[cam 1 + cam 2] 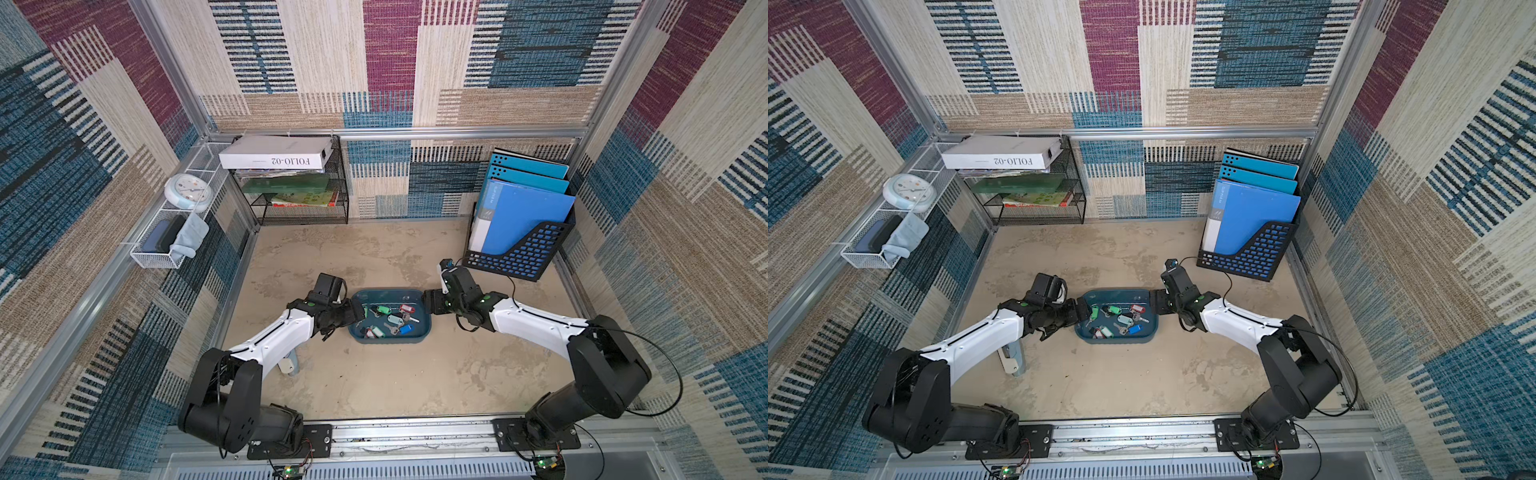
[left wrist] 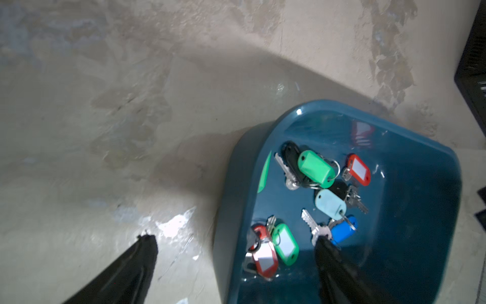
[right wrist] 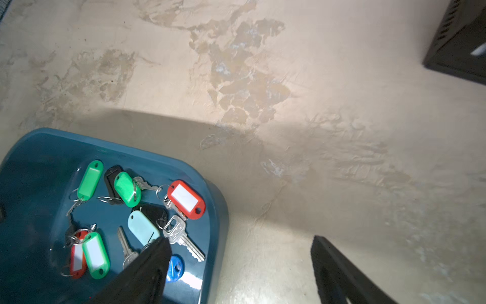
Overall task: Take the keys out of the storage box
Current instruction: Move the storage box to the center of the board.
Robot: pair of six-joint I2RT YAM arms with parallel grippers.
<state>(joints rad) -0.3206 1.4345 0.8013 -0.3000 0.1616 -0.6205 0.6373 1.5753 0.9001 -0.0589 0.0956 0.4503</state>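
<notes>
- Keys [image 2: 330,202] lie loose inside the box [image 2: 420,189] on the table [image 1: 374,374].
- Left gripper [image 2: 234,238]: fingers spread wide, straddling one end wall, holding nothing.
- Right gripper [image 3: 239,239]: the same at the opposite end.

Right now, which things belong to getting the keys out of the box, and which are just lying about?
Job: keys, teal storage box.
Lying about: black file holder, blue folders, wire-mesh shelf, FOLIO-02 box, clock, white wire basket.
</notes>
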